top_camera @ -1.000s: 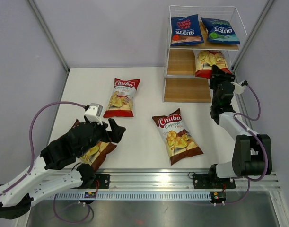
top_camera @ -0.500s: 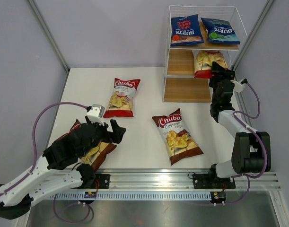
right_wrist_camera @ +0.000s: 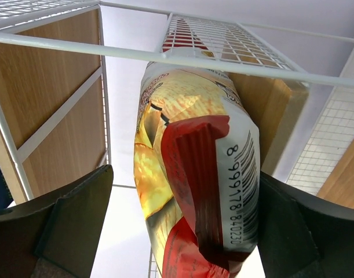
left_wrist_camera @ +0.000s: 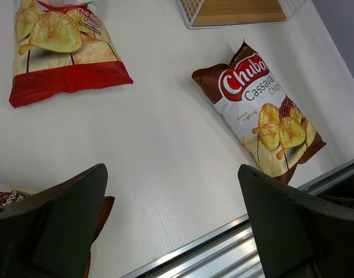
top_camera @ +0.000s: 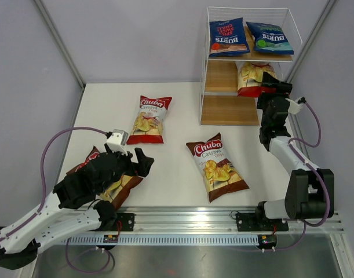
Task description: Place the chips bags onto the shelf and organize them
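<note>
Right gripper [top_camera: 272, 86] has edged up to the middle tier of the shelf [top_camera: 229, 110], jaws spread loose around the red-and-white bag [right_wrist_camera: 188, 145] leaning there; left gripper [left_wrist_camera: 171, 191] gapes, well short of the shelf; bag judged light, slick, crushable, so pinch its crimped end seam

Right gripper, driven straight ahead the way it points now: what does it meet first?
The red-and-white chips bag on the middle tier of the shelf, centred ahead of the open right gripper. How near it is, the wrist view does not settle.
</note>
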Motion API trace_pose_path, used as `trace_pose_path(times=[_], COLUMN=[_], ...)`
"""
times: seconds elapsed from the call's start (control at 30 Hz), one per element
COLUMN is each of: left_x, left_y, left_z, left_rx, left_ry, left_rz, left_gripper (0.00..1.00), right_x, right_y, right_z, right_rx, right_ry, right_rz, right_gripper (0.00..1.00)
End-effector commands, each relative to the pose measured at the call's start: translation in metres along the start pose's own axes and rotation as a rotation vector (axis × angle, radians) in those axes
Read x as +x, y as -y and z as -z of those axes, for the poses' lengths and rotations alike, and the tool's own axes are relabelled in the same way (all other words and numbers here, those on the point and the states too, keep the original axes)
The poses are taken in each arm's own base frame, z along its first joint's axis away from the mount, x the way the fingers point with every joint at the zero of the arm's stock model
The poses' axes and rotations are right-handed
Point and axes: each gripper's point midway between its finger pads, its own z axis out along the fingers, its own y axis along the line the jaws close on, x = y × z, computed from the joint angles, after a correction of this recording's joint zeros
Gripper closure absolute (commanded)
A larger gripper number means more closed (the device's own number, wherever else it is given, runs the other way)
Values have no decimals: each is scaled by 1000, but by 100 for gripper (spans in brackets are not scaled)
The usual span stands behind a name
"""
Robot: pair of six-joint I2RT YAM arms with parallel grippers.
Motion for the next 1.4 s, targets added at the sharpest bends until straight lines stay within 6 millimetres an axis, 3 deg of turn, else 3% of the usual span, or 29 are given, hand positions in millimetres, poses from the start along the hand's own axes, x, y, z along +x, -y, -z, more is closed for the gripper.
trace_pose_path(times=[0.0, 0.17, 0.23, 0.37, 0.53, 0.63, 0.67, 0.73, 0.8, 0.83, 0.87, 0.93, 0.97, 1.0, 1.03, 1.07, 1.1, 1.13, 1.17, 1.2, 1.23, 1.27, 1.37], left_x=[-10, -11, -14, -17, -22, -26, -27, -25, -34, -38, -46, -57, -63, -82, -79, -87, -97, -106, -104, -104, -119, -113, -120], left_y=[1, -11, -11, -11, -16, -28, -22, -31, -35, -47, -41, -51, -56, -72, -79, -87, -94, -107, -117, -123, -119, -121, -133], left_z=[-1, -4, -8, -15, -22, -36, -41, -56, -66, -74, -80, -94, -101, -102, -114, -117, -120, -122, -132, -137, -138, -149, -162], left_rx=[-6, -95, -111, -128, -161, -210, -173, -179, -168, -193, -136, -118, -114, -136, -124, -123, -115, -106, -109, -95, -2, 36, 89], left_ry=[46, 36, 35, 26, 28, 3, -26, -74, -58, -57, -46, -55, -56, -25, -68, -60, -46, -29, -53, -65, -50, -82, -115], left_rz=[27, 44, 51, 56, 90, 100, 112, 145, 171, 188, 202, 241, 253, 276, 288, 295, 299, 298, 311, 322, 327, 338, 324], left_gripper=[1, 1, 1, 1, 1, 1, 1, 1, 1, 1, 1, 1, 1, 1, 1, 1, 1, 1, 1, 1, 1, 1, 1], right_x=[-11, -14, -16, -21, -24, -23, -21, -34, -34, -34, -28, -23, -10, -5, 2, 16, 16, 16, 17, 15, 17, 25, 42], right_y=[7, 15, 10, 19, 14, 1, 3, 1, 5, 6, 7, 1, 3, -2, -2, 7, 4, 7, 25, 18, 19, 27, 21], right_z=[6, 18, 23, 30, 49, 59, 63, 68, 80, 84, 90, 103, 117, 129, 140, 161, 176, 185, 198, 211, 218, 230, 259], right_rx=[65, 126, 118, 177, 172, 137, 173, 197, 230, 218, 197, 142, 132, 84, 55, 48, 15, 19, 64, 15, -16, -41, -164], right_ry=[31, 24, 24, 27, 1, -35, -61, -58, -104, -128, -180, -256, -364, -426, -492, -619, -648, -668, -696, -692, -707, -764, -881], right_rz=[14, 25, 21, 59, 89, 161, 191, 249, 294, 364, 401, 537, 576, 661, 693, 708, 736, 733, 716, 721, 732, 717, 658], right_gripper=[1, 0, 1, 1, 1, 1, 1, 1, 0, 1, 0, 0, 1, 0, 0, 1, 1, 1, 1, 0, 1, 1, 0])
